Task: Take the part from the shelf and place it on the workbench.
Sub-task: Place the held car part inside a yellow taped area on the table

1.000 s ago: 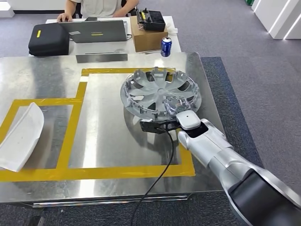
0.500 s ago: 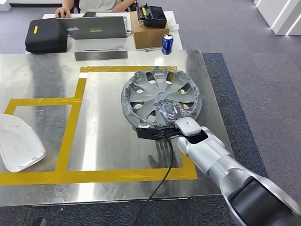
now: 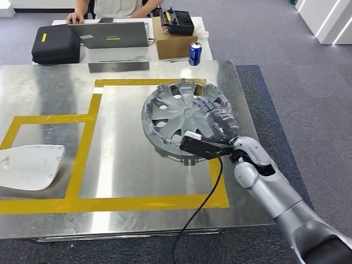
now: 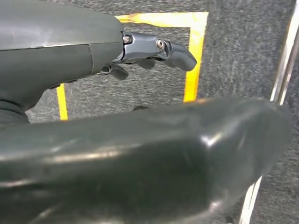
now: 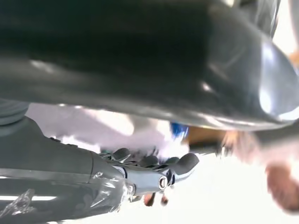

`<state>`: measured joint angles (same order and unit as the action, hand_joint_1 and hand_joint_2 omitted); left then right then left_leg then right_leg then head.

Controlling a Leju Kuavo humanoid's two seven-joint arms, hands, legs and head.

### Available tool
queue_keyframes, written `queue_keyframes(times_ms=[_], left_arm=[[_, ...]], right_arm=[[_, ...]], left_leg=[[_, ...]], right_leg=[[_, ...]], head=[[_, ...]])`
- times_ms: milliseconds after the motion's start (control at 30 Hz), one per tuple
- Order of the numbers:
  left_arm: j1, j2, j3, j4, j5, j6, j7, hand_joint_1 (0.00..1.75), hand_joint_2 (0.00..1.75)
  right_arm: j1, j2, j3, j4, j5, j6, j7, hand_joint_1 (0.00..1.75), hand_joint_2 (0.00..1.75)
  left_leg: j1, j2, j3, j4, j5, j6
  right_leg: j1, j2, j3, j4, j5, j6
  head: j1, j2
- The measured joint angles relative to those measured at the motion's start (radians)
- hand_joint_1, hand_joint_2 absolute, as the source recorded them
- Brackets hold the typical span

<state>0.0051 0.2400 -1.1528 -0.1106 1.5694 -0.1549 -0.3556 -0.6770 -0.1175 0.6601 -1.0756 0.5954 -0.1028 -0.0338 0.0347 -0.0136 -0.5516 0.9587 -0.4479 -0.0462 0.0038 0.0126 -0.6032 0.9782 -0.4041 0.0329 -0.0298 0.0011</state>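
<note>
A silver hubcap [image 3: 178,113] lies flat on the metal workbench [image 3: 124,165], across the right side of the yellow tape outline [image 3: 85,143]. My right hand [image 3: 218,118] is over the hubcap's right rim, blurred by motion, with the forearm coming in from the lower right. In the right wrist view the fingers [image 5: 159,175] and the thick thumb [image 5: 176,60] stand apart with only bright background between them. My left hand [image 4: 105,93] hangs over grey carpet with its fingers [image 4: 166,49] slightly bent and nothing in it.
A white curved part [image 3: 29,165] lies at the bench's left edge. Behind the bench, a person sits at a desk with a laptop [image 3: 112,34], black case [image 3: 56,44], cardboard box [image 3: 172,41] and blue can [image 3: 194,53]. A black cable [image 3: 199,206] hangs off the front edge.
My right hand slid from the hubcap's near rim to its right rim while the wrist rolled over. The hubcap stayed about where it was. The white part at the left turned.
</note>
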Motion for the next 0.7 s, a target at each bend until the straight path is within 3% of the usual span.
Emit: queue_keyframes(times_ms=[267,567,700], left_arm=[[0.003,-0.014,0.044,0.000,0.000,0.023,-0.006,0.00,0.00],[-0.005,-0.022,0.063,0.000,0.000,0.027,-0.011,0.00,0.00],[0.001,-0.034,0.074,0.000,0.000,0.031,-0.040,0.00,0.00]], right_arm=[[-0.057,-0.168,-0.175,-0.293,-0.088,-0.023,0.029,0.00,0.00],[-0.074,-0.242,-0.227,-0.418,-0.087,-0.047,0.042,0.00,0.00],[0.001,-0.368,-0.338,-0.534,-0.166,-0.137,0.044,0.00,0.00]], left_leg=[[0.000,0.000,0.003,0.000,0.002,0.002],[0.000,0.001,0.005,0.000,0.003,0.002],[-0.001,-0.005,0.007,0.001,0.003,0.005]], right_leg=[[0.000,0.000,0.002,0.002,0.001,0.001],[0.000,0.000,0.002,0.003,0.001,0.001],[0.000,-0.007,0.006,0.001,-0.001,0.003]], head=[[0.000,0.000],[-0.001,0.000],[-0.001,0.000]])
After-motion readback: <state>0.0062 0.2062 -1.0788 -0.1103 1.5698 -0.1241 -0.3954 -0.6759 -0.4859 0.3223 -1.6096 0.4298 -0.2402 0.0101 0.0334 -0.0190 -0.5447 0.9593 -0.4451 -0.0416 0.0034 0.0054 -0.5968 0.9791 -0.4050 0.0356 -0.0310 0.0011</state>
